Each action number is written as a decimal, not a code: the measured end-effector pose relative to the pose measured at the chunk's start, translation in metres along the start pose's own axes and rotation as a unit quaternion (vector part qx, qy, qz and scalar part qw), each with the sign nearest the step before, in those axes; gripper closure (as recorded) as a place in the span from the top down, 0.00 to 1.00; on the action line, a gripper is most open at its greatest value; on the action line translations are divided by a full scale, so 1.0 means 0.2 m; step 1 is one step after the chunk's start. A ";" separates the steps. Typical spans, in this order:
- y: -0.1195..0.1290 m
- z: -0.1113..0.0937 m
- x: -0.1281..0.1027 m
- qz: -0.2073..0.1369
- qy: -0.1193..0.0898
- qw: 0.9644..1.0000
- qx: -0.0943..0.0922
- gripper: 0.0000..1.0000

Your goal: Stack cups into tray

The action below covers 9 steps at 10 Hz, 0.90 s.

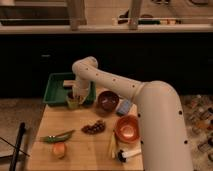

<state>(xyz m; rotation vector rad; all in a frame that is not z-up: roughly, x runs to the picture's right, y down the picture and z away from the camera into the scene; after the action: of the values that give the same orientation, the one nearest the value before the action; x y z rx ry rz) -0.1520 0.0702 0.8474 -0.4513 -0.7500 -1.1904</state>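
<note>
A small pale yellow-green cup (pixel 73 103) stands at the tray's front edge, on the wooden table just in front of it. The dark green tray (pixel 56 88) sits at the table's back left, with a pale object inside it near the back. My gripper (pixel 75 95) hangs straight down from the white arm, directly over the cup and down at its rim. The arm reaches in from the lower right and covers the tray's right part.
A dark brown bowl (pixel 108 101) stands right of the tray. An orange bowl (pixel 127 128), a blue-white packet (pixel 124 106), grapes (pixel 93 128), a green pepper (pixel 57 136), an orange fruit (pixel 59 149) and a banana (pixel 113 145) lie on the table (pixel 85 150).
</note>
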 end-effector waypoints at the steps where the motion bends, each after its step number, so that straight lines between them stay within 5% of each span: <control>1: 0.00 0.00 0.00 -0.002 0.000 1.000 -0.002 0.00; 9: -0.02 -0.19 -0.06 -0.016 0.019 1.000 -0.016 0.00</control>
<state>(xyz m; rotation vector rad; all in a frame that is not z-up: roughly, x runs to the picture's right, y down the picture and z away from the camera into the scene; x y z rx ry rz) -0.1482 0.0522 0.8123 -0.4438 -0.7076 -1.2391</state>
